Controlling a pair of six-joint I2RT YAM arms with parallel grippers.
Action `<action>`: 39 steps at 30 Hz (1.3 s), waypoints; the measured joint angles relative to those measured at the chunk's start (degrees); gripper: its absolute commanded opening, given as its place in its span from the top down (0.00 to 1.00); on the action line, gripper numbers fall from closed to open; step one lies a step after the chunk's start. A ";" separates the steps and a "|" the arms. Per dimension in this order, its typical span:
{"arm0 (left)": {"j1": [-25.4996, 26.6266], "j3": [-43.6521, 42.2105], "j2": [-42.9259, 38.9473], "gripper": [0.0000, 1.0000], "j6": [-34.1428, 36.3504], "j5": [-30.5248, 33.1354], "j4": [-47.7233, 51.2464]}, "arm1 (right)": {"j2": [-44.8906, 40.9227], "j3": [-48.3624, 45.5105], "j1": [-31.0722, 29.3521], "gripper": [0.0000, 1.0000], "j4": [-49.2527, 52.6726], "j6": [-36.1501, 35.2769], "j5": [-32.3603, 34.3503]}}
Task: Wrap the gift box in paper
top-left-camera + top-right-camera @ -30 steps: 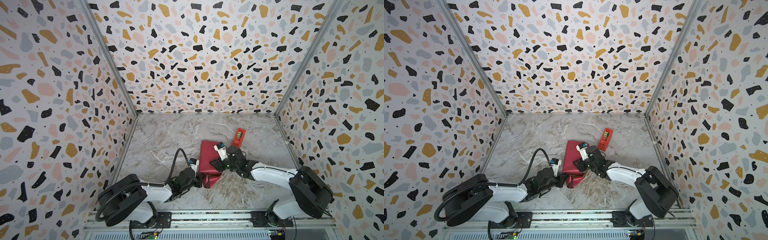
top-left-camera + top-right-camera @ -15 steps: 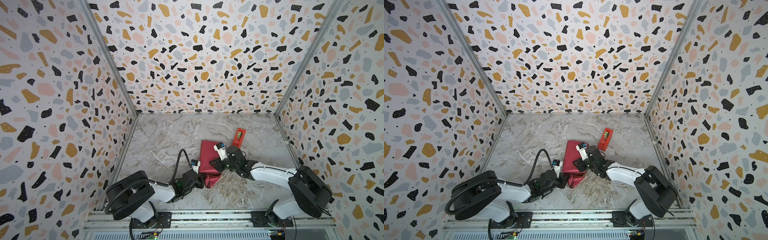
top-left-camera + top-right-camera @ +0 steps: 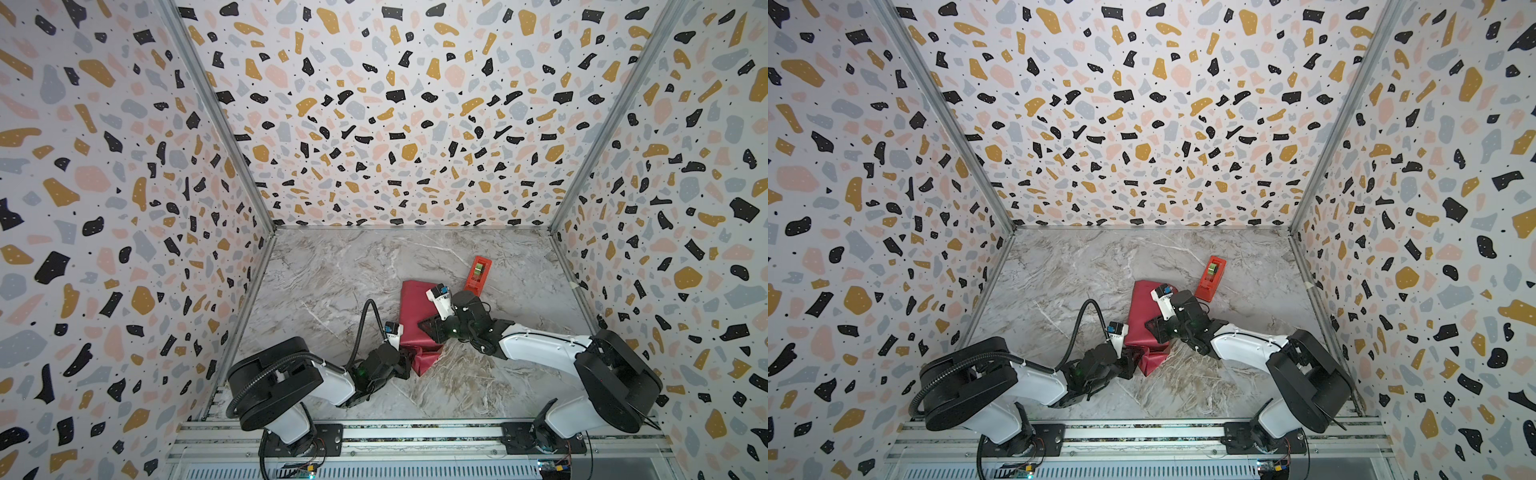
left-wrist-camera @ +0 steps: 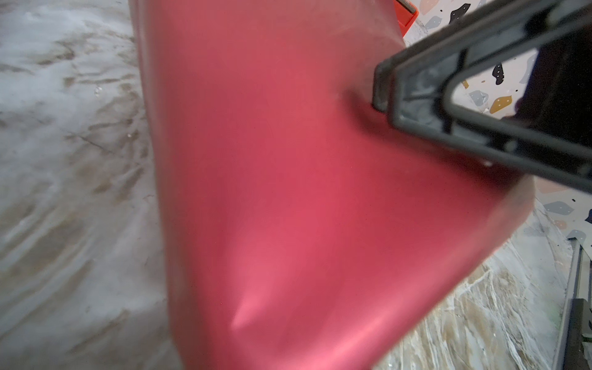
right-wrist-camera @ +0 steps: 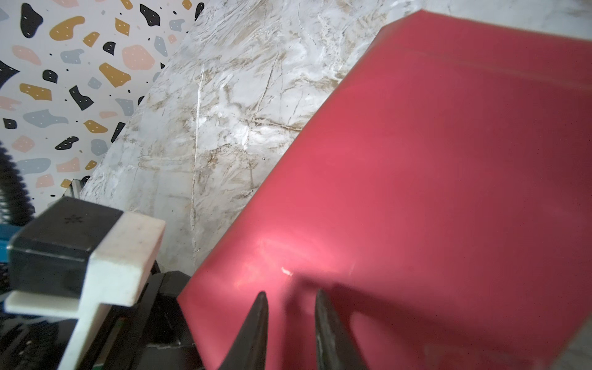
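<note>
The paper [image 3: 415,307] [image 3: 1142,320] lies folded round a squat block on the marble floor, its crimson face outward; the gift box is hidden under it. A loose crumpled flap [image 3: 426,361] sticks out at the near end. My left gripper [image 3: 406,365] [image 3: 1133,366] sits low against that flap, and one of its fingers shows against the paper in the left wrist view. My right gripper [image 3: 430,326] [image 3: 1155,326] [image 5: 291,296] rests its tips on the package's top near the right edge. Its fingertips [image 5: 262,301] stand slightly apart with nothing between them. The left wrist view is filled by the paper [image 4: 288,160].
A red-orange tape dispenser [image 3: 478,272] [image 3: 1212,277] stands just behind and to the right of the package, close to the right arm's wrist. Patterned walls enclose the floor on three sides. A metal rail [image 3: 415,432] runs along the front.
The left arm's shoulder and elbow have swung a little to the right while its gripper stayed at the package's near end. The right arm has held still on top.
</note>
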State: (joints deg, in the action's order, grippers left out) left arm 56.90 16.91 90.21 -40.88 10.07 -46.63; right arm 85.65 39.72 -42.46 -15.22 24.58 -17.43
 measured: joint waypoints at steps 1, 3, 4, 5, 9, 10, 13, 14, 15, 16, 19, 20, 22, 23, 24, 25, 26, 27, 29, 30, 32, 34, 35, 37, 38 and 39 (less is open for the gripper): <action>0.13 0.00 0.35 0.67 0.02 0.09 -0.26 | 0.04 0.00 0.00 0.73 -0.02 0.00 0.00; 0.28 0.00 1.01 0.67 0.13 0.42 -0.98 | 0.15 0.00 0.00 0.73 -0.02 0.00 -0.02; 0.42 0.04 1.33 0.67 0.20 0.63 -1.31 | 0.28 0.00 0.00 0.73 -0.07 -0.02 0.02; 0.55 0.20 1.60 0.66 0.24 0.96 -1.46 | 0.48 0.02 0.00 0.74 -0.31 0.00 0.07; 1.11 1.09 2.95 0.66 0.37 2.03 -1.53 | 0.72 0.04 0.02 0.74 -0.90 0.00 0.37; 1.31 1.16 3.13 0.66 0.37 2.40 -1.60 | 0.72 0.04 0.02 0.74 -0.90 0.00 0.37; 1.46 1.20 3.28 0.66 0.37 2.82 -1.73 | 0.72 0.04 0.02 0.74 -0.90 0.00 0.42; 1.51 1.20 3.28 0.66 0.37 2.86 -1.73 | 0.72 0.04 0.02 0.74 -0.90 0.00 0.44; 1.55 1.20 3.28 0.64 0.39 2.91 -1.75 | 0.72 0.04 0.02 0.74 -0.90 0.00 0.44; 1.64 1.20 3.26 0.63 0.42 2.93 -1.77 | 0.72 0.04 0.02 0.74 -0.90 0.00 0.46; 1.73 1.09 2.91 0.61 0.48 2.84 -1.81 | 0.72 0.04 0.02 0.74 -0.90 0.00 0.48; 1.73 0.90 2.51 0.60 0.48 2.82 -1.79 | 0.72 0.04 0.02 0.74 -0.90 0.00 0.48; 1.73 0.15 1.29 0.58 0.44 2.93 -1.66 | 0.72 0.04 0.02 0.74 -0.90 0.00 0.50; 1.73 -0.37 0.48 0.58 0.42 2.99 -1.44 | 0.72 0.04 0.02 0.74 -0.90 0.00 0.52; 1.73 -0.87 -0.35 0.58 0.42 3.10 -1.33 | 0.72 0.04 0.02 0.74 -0.92 0.00 0.52; 1.73 -1.33 -1.09 0.58 0.37 3.23 -1.29 | 0.72 0.04 0.02 0.75 -0.92 0.00 0.52; 1.73 -1.86 -1.95 0.59 0.35 3.48 -1.16 | 0.74 0.04 0.02 0.75 -0.92 0.00 0.50; 1.73 -2.45 -2.86 0.61 0.31 3.78 -1.03 | 0.74 0.04 0.02 0.75 -0.92 0.00 0.52; 1.70 -3.50 -4.42 0.66 0.15 4.20 -0.92 | 0.76 0.04 0.02 0.75 -0.94 0.00 0.52; 1.70 -3.85 -4.85 0.70 0.15 4.31 -0.90 | 0.76 0.04 0.02 0.75 -0.94 0.00 0.52; 1.70 -3.93 -4.90 0.74 0.20 4.42 -0.76 | 0.81 0.04 0.02 0.75 -0.98 0.00 0.50; 1.70 -3.93 -4.22 0.77 0.35 4.37 -1.01 | 0.94 0.04 0.02 0.75 -1.18 0.02 0.46; 1.73 -3.91 -3.56 0.78 0.37 4.35 -1.07 | 0.98 0.04 0.02 0.75 -1.29 0.02 0.35; 1.70 -3.89 -2.03 0.79 0.42 4.15 -1.42 | 1.09 0.04 0.00 0.75 -1.46 0.02 0.31; 1.73 -3.82 -1.22 0.79 0.42 4.04 -1.53 | 1.14 0.04 0.02 0.75 -1.53 0.04 0.26; 1.73 -3.76 -0.55 0.80 0.57 4.07 -2.01 | 1.18 0.04 0.00 0.75 -1.55 0.02 0.26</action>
State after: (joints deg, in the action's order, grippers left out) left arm 58.63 13.15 89.67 -40.32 14.13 -48.64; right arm 86.83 39.77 -42.46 -16.78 24.60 -17.17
